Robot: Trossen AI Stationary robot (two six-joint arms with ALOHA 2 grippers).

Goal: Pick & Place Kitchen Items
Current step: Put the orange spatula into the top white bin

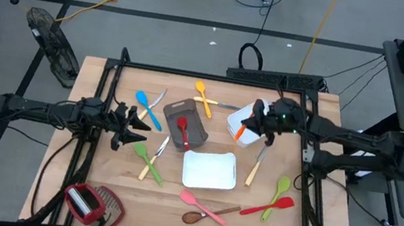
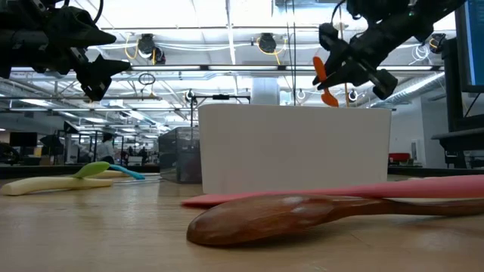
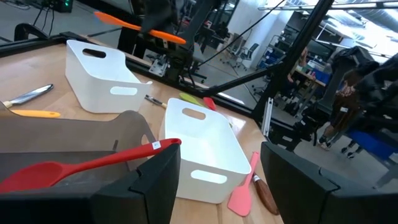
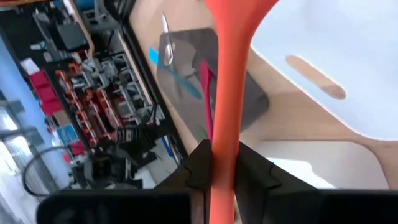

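Your right claw [image 1: 251, 125] grips an orange utensil [image 1: 242, 131] above the far white tray [image 1: 234, 120], apparently about to drop it in. Your left claw [image 1: 134, 125] hangs open and empty. One red spoon [image 1: 182, 131] lies in the grey bin [image 1: 196, 127]; most utensils still lie on the desk [image 1: 306, 225].

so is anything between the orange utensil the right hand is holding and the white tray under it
Nothing visible. The right hand holds the orange utensil in the air above the far white tray, with open space below it. The left hand waits apart, over the table's left side.
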